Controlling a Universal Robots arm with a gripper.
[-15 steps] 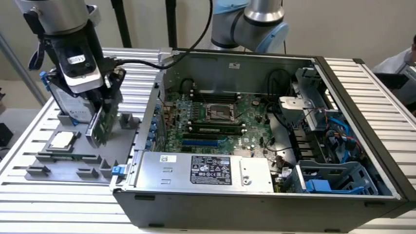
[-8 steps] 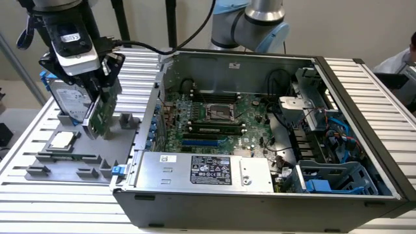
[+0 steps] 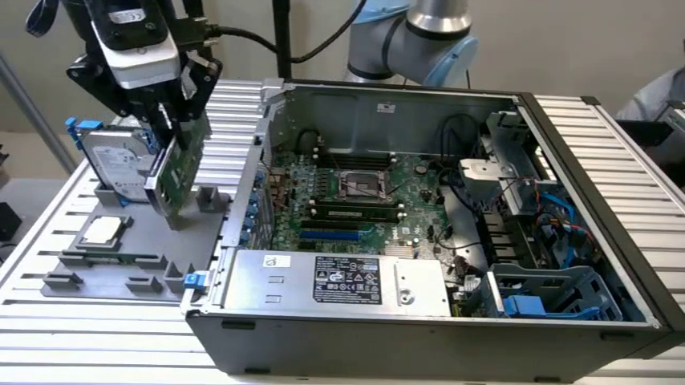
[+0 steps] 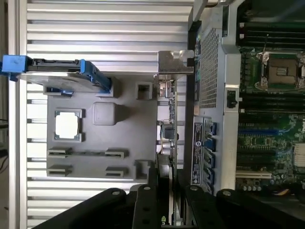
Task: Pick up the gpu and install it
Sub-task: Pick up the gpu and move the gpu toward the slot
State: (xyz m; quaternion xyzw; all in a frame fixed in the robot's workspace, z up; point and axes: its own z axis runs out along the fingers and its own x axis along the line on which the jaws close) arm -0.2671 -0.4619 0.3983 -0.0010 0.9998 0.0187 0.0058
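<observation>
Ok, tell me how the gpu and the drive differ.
The gpu is a thin green board with a silver bracket; the drive is a thicker silver box with blue rails. The gripper clamps the gpu; the drive stands free on the tray. Both stand on edge outside the case.

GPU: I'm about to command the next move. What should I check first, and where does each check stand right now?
1. Grip: the gripper is shut on the gpu. Ok.
2. Card lifted clear of the gray tray: its lower end overlaps the tray in the exterior view. Cannot tell.
3. Card apart from the hard drive: the wrist view shows a gap between them. Ok.
4. Card inside the case: it hangs outside, at the exterior view's left. Not ok.
5. Case open, motherboard exposed. Ok.
</observation>
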